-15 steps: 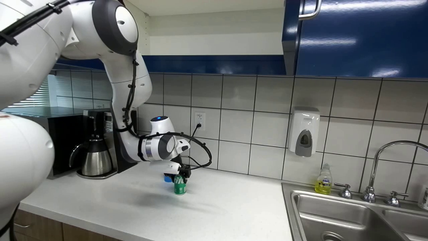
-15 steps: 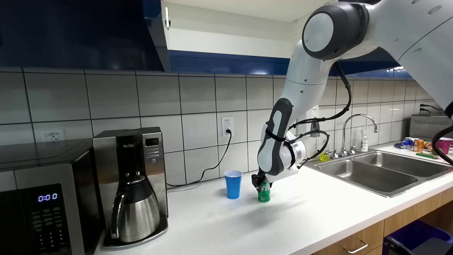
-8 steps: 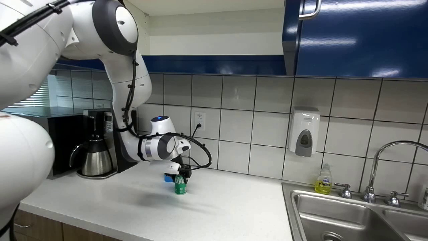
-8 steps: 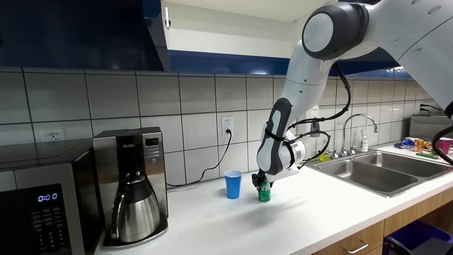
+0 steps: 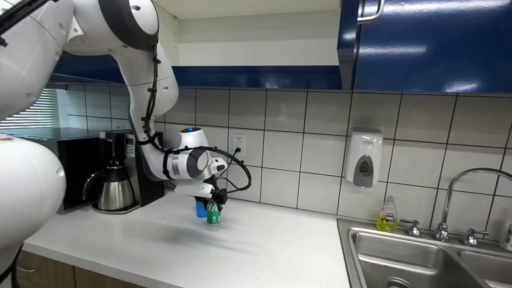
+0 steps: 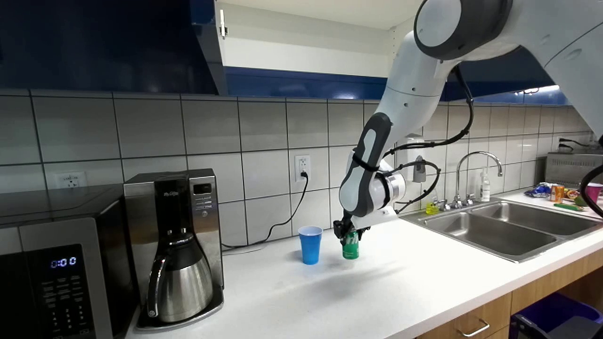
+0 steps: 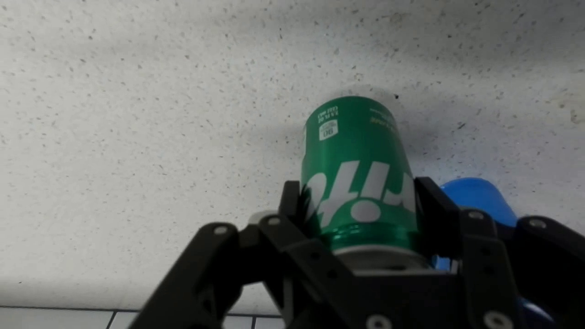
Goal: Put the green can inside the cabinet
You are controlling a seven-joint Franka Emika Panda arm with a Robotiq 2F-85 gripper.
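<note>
The green can (image 5: 213, 216) is held upright between the fingers of my gripper (image 5: 214, 205), a little above the white counter. It shows the same way in an exterior view (image 6: 350, 249) and in the wrist view (image 7: 352, 146). In the wrist view both fingers of the gripper (image 7: 355, 194) press on the can's sides near its top. Part of the can's upper end is hidden by the gripper. The cabinet (image 5: 256, 77) is above the counter, with its front open and its pale interior showing in both exterior views (image 6: 306, 82).
A blue cup (image 6: 310, 246) stands close beside the can. A coffee maker (image 6: 176, 254) and a microwave (image 6: 61, 263) are at one side. A sink (image 5: 400, 256), a soap bottle (image 5: 387, 216) and another blue cabinet with a silver handle (image 5: 432, 48) are at the other.
My gripper has risen with the green can in it, so the can has come up off the counter. The arm has lifted with it; the blue cup has not moved.
</note>
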